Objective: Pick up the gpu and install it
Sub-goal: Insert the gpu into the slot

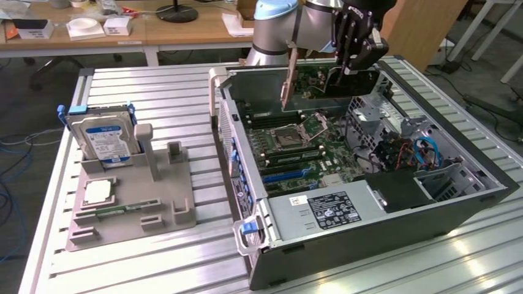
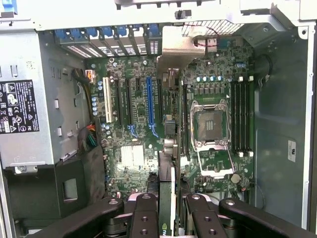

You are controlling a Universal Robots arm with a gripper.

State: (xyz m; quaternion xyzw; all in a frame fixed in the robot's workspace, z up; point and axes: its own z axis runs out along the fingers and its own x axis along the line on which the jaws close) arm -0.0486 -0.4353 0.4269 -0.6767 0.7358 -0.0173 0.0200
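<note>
Case: the computer case (image 1: 343, 257) lies open on the surface (image 1: 147, 263), its board (image 1: 315, 156) bare.
Gpu: the gpu (image 1: 353, 86) hangs on edge over the board's far end, long axis level, bracket toward the exterior view's left.
Tool: the tool (image 2: 171, 210) is clenched on the gpu's upper edge.
Arm: reaches down from behind the case.

The exterior view looks down at an angle from the near end of the slatted table (image 1: 147, 92), wide enough to take in the open computer case (image 1: 392, 239) and desks (image 1: 188, 30) far behind. The wrist view looks straight down into the case from close above, past the gripper (image 2: 171, 218) and the gpu (image 2: 167, 191) edge. Both views share the motherboard (image 1: 286, 153) and CPU socket (image 2: 210, 123).
</note>
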